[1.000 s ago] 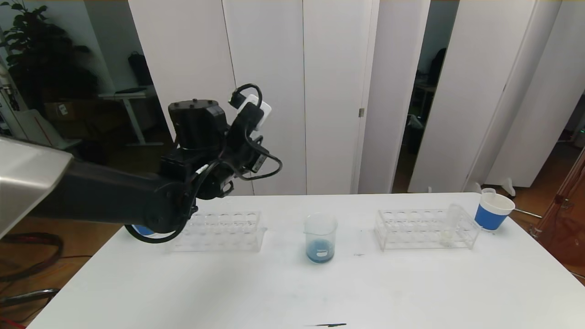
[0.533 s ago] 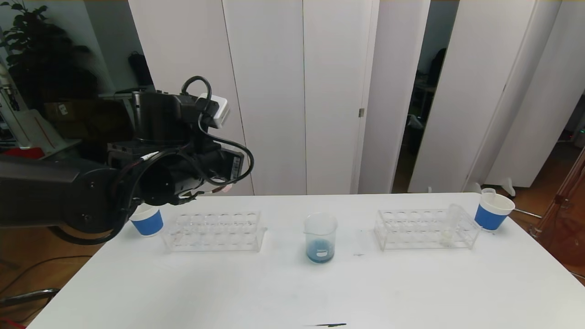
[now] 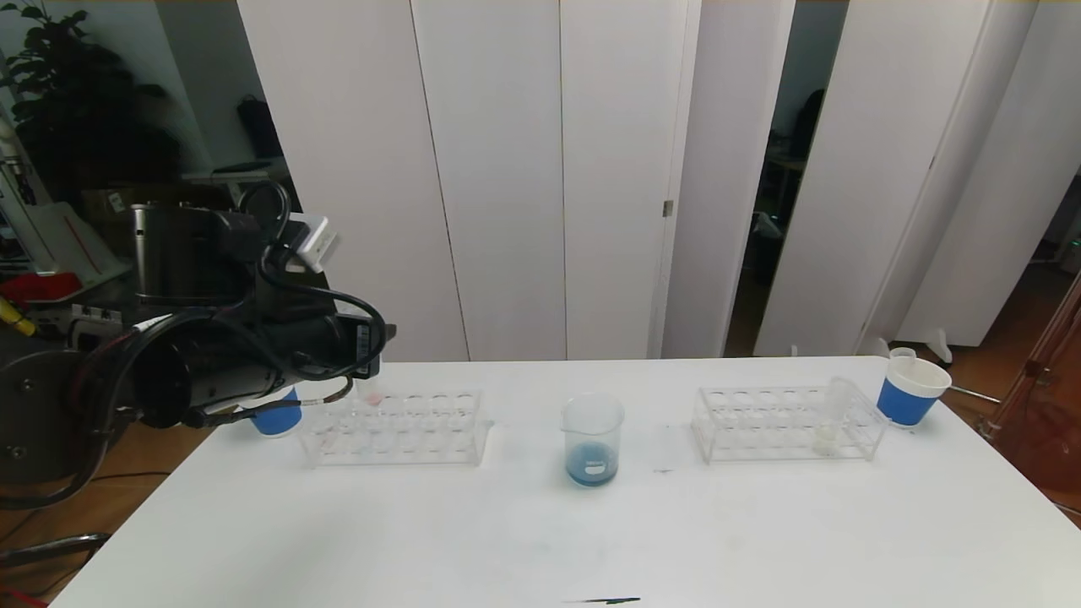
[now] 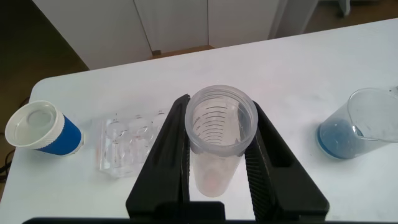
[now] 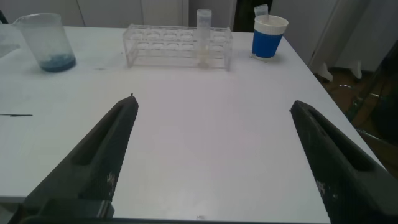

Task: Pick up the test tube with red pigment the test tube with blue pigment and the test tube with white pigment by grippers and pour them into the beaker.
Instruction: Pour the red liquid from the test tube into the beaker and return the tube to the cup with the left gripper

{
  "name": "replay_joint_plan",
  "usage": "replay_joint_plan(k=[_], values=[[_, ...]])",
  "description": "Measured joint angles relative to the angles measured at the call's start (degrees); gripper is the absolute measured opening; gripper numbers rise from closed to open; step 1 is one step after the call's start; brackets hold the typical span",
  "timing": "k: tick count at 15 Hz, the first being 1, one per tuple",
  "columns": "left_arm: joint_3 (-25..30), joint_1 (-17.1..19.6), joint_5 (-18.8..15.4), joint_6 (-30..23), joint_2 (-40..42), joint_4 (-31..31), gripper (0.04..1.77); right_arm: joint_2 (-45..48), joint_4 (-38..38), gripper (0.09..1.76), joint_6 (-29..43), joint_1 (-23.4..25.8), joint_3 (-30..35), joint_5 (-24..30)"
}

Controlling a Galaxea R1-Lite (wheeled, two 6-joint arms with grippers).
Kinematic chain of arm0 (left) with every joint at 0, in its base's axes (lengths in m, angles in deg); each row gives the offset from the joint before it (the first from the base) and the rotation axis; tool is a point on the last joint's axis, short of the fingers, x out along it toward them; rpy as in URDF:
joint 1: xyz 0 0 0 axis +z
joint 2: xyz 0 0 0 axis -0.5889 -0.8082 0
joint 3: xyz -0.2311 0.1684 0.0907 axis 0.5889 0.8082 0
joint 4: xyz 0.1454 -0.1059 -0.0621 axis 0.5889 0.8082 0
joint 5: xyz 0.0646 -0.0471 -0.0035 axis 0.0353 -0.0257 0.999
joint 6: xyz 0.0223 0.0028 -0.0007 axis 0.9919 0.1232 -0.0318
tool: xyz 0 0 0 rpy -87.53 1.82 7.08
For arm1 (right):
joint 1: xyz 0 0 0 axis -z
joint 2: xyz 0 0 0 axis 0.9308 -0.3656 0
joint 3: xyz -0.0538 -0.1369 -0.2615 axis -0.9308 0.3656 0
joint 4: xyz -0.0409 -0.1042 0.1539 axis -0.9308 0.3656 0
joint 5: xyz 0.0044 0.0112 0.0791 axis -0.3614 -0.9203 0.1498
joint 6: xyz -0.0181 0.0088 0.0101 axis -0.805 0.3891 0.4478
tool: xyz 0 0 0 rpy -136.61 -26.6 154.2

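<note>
The left gripper (image 4: pixel 217 165) is up over the left rack (image 3: pixel 395 426), near the table's (image 3: pixel 540 540) far left corner. Its two black fingers (image 4: pixel 171 155) are squeezed on a clear test tube (image 4: pixel 219 140), one finger on each side, just under the tube's open rim. The tube has a little pale pink at its bottom. In the head view the tube (image 3: pixel 370 393) pokes out under the arm, right above the rack.

The beaker (image 3: pixel 593 439) stands near the middle of the table, between the two racks, with blue liquid at its bottom.

The test tube with white pigment (image 5: pixel 203 37) stands upright in the right rack (image 3: pixel 785 425), at the end near the right paper cup (image 3: pixel 909 390).

Another blue paper cup (image 4: pixel 42 129) sits by the left rack at the table's left edge.

The right gripper (image 5: pixel 214 155) hangs low by the near right edge of the table, fingers wide apart, holding nothing.
</note>
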Motion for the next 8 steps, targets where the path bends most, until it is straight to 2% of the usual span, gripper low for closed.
replay_joint_plan(k=[3, 5, 8], values=[[2.23, 3.5, -2.51, 0.04, 1.68, -0.33, 0.6, 0.0, 0.02, 1.75, 0.02, 0.0, 0.0, 0.0], [2.56, 6.22, -2.07, 0.11, 2.16, -1.34, 0.6, 0.0, 0.02, 1.75, 0.02, 0.0, 0.0, -0.02], [2.79, 12.42, -1.94, 1.16, 2.24, -7.06, 0.6, 0.0, 0.02, 1.75, 0.05, 0.0, 0.0, 0.0]])
